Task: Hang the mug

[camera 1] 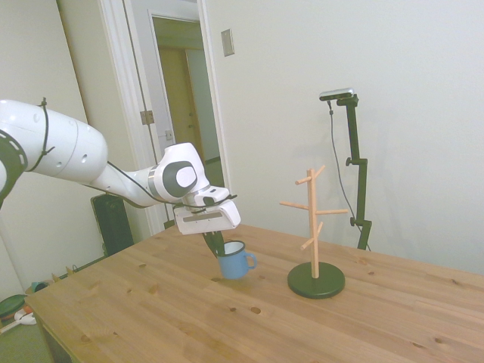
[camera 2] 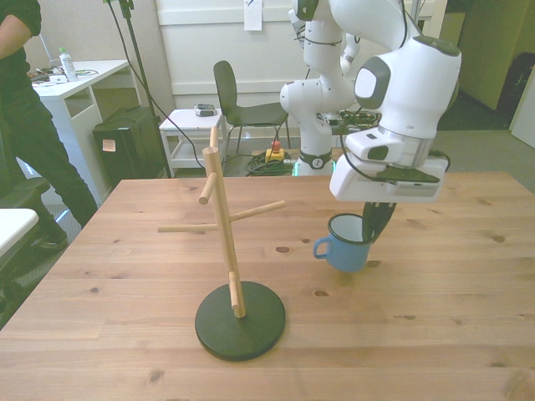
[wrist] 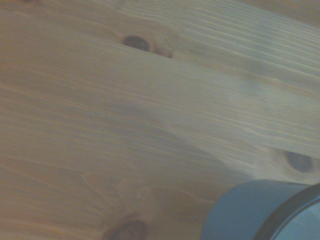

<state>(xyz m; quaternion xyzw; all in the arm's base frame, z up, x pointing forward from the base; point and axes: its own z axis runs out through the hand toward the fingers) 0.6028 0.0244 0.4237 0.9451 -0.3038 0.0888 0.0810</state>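
Reaching in from the left of the side view, the white arm (camera 1: pixel 68 151) slopes down over the wooden table (camera 1: pixel 151 310), and its gripper (camera 1: pixel 215 243) has its dark fingers (camera 1: pixel 214 242) pinched on the rim of the mug (camera 1: pixel 235 261), one inside the cup and one outside, as far as that view shows. The blue mug sits tilted, its white inside facing up and toward the arm, its loop handle (camera 1: pixel 250 262) sticking out on the side toward the mug tree (camera 1: pixel 315 227); whether its base is lifted off the wood or just touching it, the side view does not settle. Further right, well apart from the mug, the wooden mug tree stands upright on a dark round base (camera 1: pixel 316 280), its pegs all bare. Across in the front view, a person (camera 2: pixel 29 109) in dark clothes stands off the table at the far left, the mug tree (camera 2: pixel 224 225) comes next near the table's middle, and to the front view's right the mug (camera 2: pixel 346 242) hangs tilted under the gripper (camera 2: pixel 374 225), handle pointing back at the tree. Up close from the wrist camera, blurred wood grain (wrist: pixel 125 125) fills most of the shot, with the mug's (wrist: pixel 245 210) blue wall and dark rim in one corner.
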